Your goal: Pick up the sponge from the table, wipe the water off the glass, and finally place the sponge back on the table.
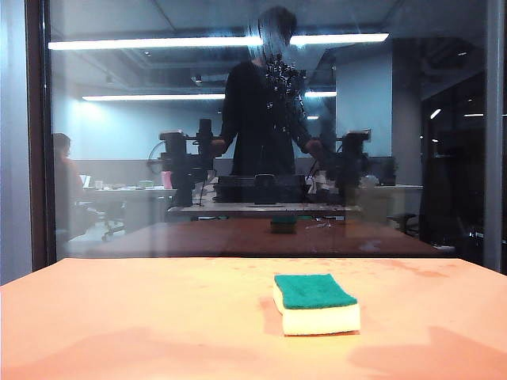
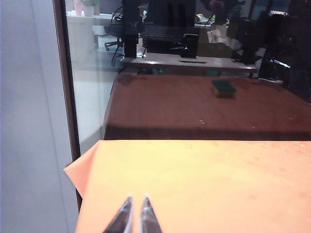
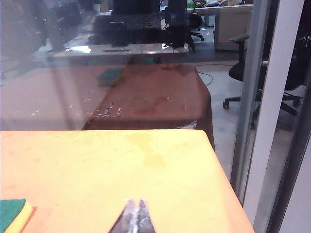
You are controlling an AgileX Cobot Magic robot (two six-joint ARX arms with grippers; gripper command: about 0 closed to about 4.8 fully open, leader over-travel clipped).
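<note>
- Left end effector [image 2: 136, 213]: well above the near left part of the bench [image 2: 204, 184], fingertips almost together with only a thin slit between, nothing held.
- Right end effector [image 3: 136, 213]: well above the near right part of the bench, fingertips pressed together, nothing held.
- Neither end effector seen directly in the exterior view; only dim mirrored arms in the glass [image 1: 142, 71].
- Sponge [image 1: 316, 304]: flat on the bench, green layer up, pale yellow foam below, slightly right of centre in the exterior view, well short of the glass.
- Sponge corner [image 3: 13, 214] just at the edge of the right wrist view, apart from the right end effector, not touching it.
- Bench: orange-tan, matte, running up to the foot of the glass.
- Glass: upright behind the bench, dark frame edge at its left side [image 2: 68, 97] and a pale frame post at its right [image 3: 272, 97].
- Water [image 1: 279, 75]: hazy whitish speckles and streaks high on the glass, near centre, above the sponge.
- Fainter droplets [image 3: 104, 109] low on the glass in the right wrist view.
- Mirrored in the glass: dark reddish bench top, a small dim sponge image, strip lights, office desks.
</note>
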